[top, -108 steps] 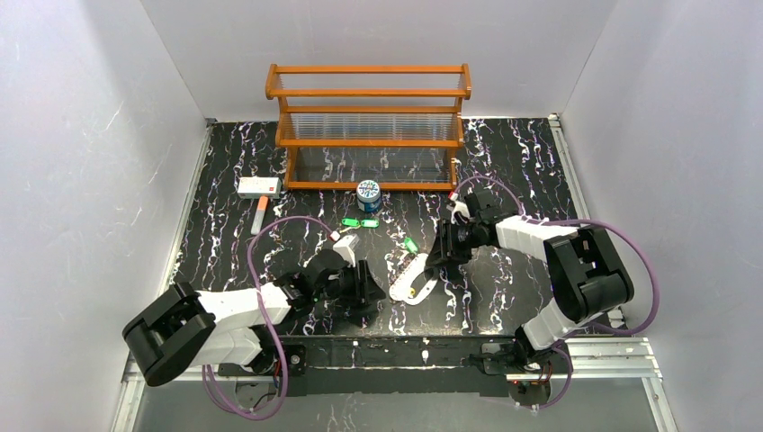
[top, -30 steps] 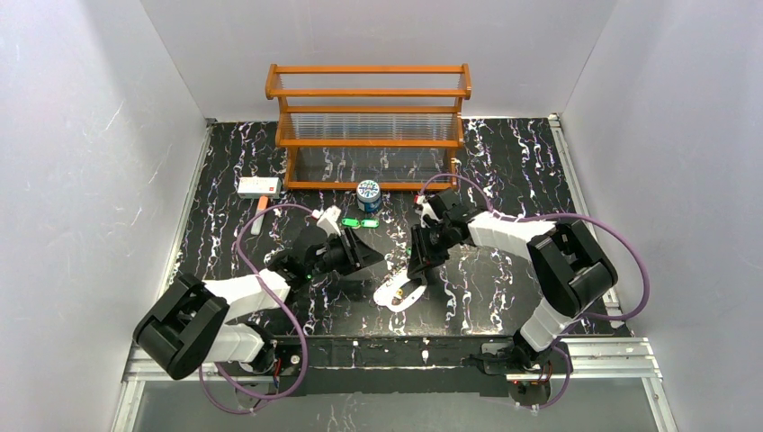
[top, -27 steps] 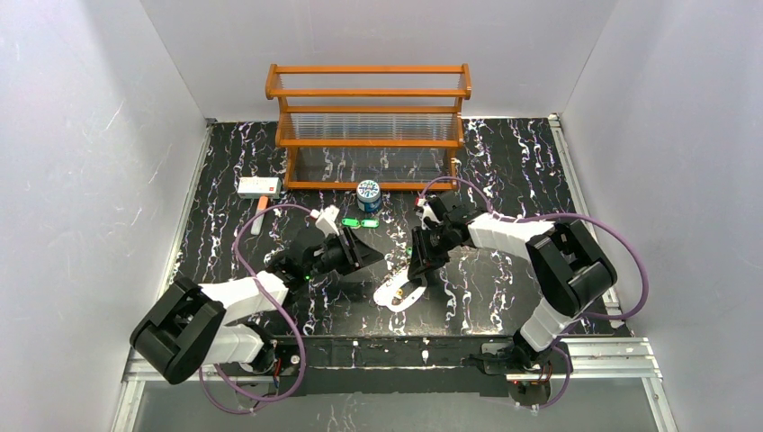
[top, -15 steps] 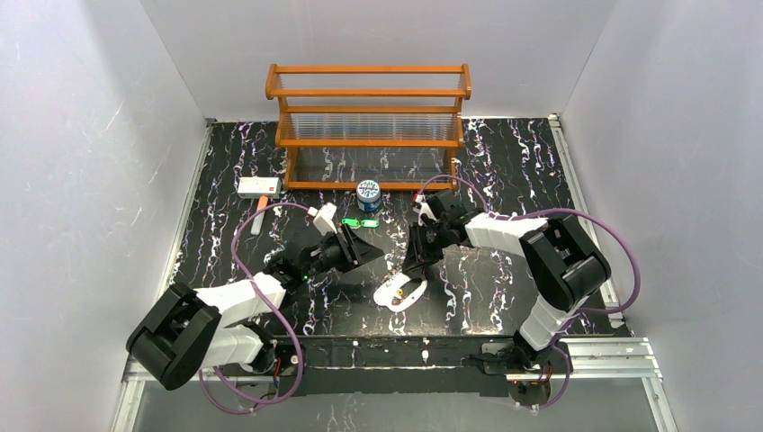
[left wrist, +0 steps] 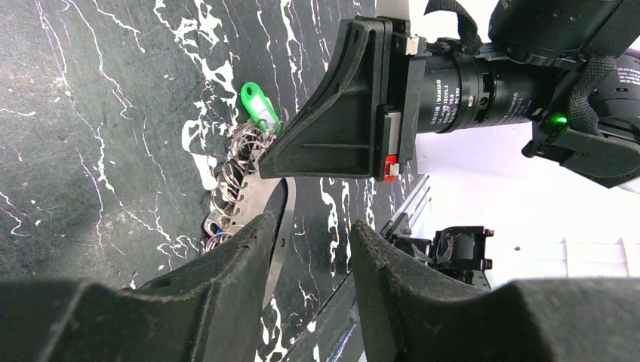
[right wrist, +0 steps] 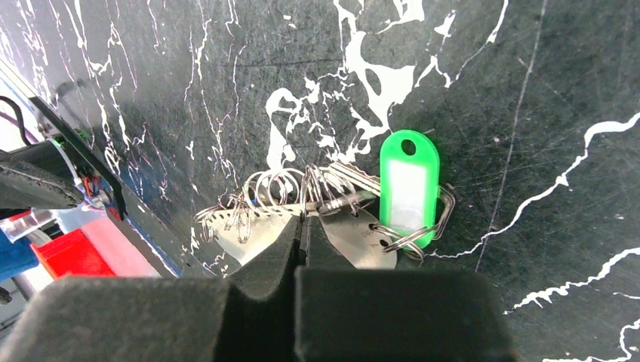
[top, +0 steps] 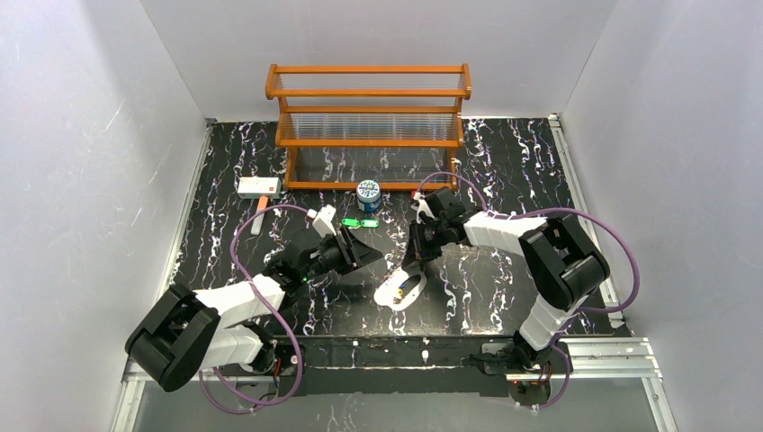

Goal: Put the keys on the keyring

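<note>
Black white-veined tabletop [top: 513, 162] bearing green keys [top: 367, 222]; grey walls [top: 90, 135]; wooden rack [top: 369, 94] behind.

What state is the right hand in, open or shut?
Shut. The right wrist view shows the right hand with fingers pressed together, no gap, at the edge of the keyring. Whether it pinches the keyring, cannot tell.

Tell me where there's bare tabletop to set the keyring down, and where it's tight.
Free: the table strip between the wooden rack and the right edge; the left patch between the white box and the left arm. Crowded: the middle, where the can, green keys, keyring, left claw and right claw sit close together.
</note>
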Available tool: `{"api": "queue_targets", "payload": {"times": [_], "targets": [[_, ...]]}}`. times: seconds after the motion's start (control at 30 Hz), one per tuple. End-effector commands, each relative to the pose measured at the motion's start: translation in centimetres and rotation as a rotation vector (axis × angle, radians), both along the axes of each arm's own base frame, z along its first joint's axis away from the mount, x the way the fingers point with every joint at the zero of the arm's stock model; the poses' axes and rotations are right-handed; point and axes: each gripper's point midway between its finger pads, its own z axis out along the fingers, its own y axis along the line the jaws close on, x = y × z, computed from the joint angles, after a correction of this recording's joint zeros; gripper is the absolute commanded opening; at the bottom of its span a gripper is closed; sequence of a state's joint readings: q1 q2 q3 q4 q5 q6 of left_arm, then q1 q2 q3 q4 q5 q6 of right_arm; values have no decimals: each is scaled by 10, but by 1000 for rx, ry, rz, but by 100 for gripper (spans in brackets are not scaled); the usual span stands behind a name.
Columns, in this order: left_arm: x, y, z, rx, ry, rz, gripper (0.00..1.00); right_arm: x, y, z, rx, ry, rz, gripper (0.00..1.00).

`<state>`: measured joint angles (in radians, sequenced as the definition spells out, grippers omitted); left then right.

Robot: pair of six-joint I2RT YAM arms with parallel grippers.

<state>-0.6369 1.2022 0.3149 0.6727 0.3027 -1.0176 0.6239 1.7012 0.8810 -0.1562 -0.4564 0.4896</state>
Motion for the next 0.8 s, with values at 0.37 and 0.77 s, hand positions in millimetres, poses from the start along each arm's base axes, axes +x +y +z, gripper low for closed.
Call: {"api": "queue_targets", "payload": {"times": [0.37,0.77], "targets": [[5,10,4,46,-102,17,42,-4,12,6,-57,-176,209,6],[6,18,5,77,-126,45,42,5,17,21,-29,-216,151,31]]}}
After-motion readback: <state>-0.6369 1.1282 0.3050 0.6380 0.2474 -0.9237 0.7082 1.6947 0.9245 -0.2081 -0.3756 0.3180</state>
